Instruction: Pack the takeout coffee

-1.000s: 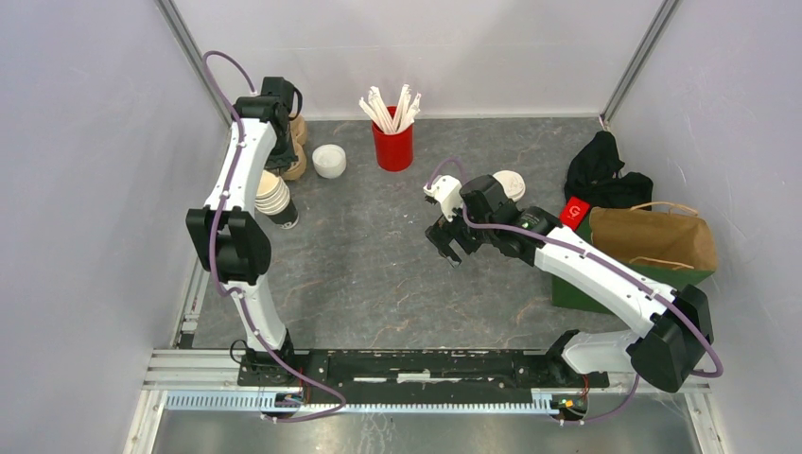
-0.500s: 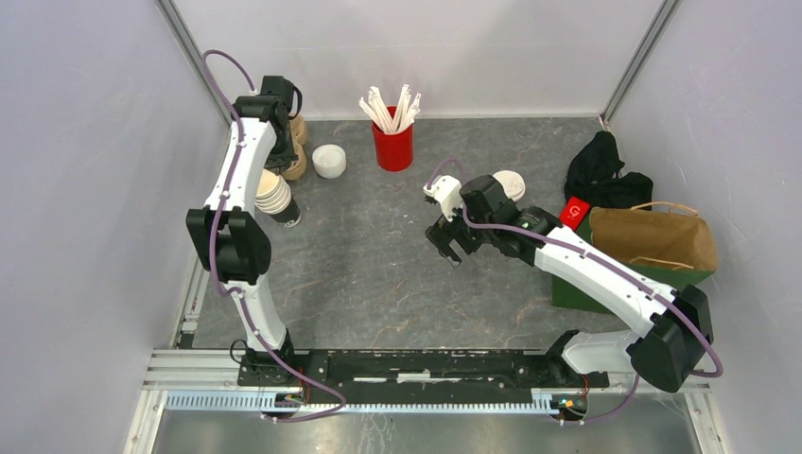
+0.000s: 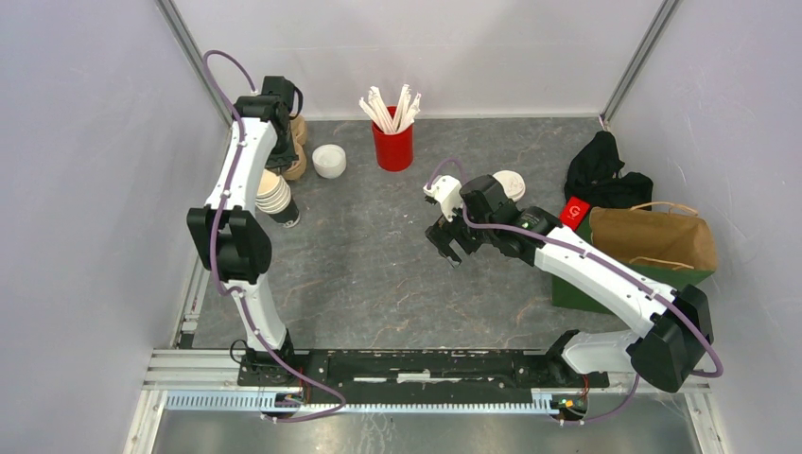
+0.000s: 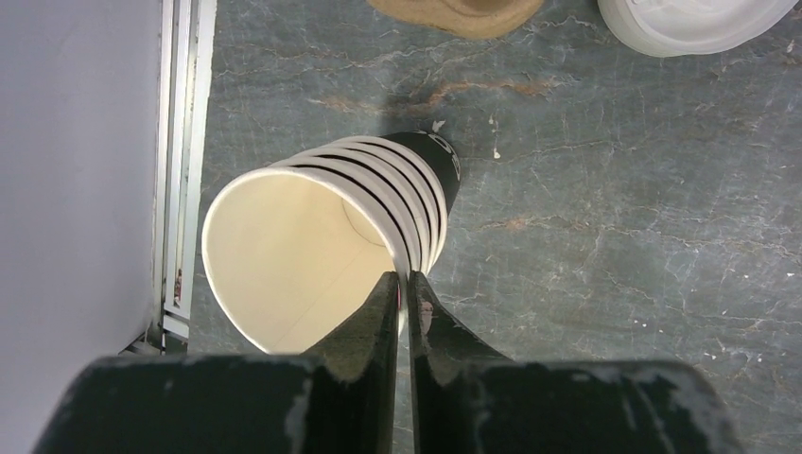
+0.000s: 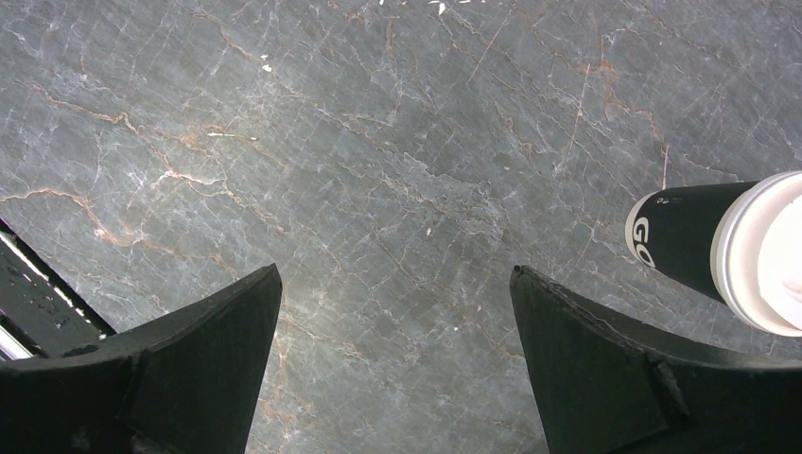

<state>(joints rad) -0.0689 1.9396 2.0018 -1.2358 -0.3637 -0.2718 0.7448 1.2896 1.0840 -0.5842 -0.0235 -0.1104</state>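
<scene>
One takeout coffee, a black cup with a white lid, stands just behind my right wrist. The right wrist view shows it at the right edge. My right gripper hangs open over bare table, nothing between its fingers, with the cup to its right. At the left edge stands a stack of lidless black cups with cream insides. My left gripper is shut on the rim of the top cup of that stack, one finger inside and one outside.
A red holder of white sticks stands at the back. Loose white lids and brown cardboard pieces lie near the stack. A brown paper bag, a black cloth and a red packet fill the right side.
</scene>
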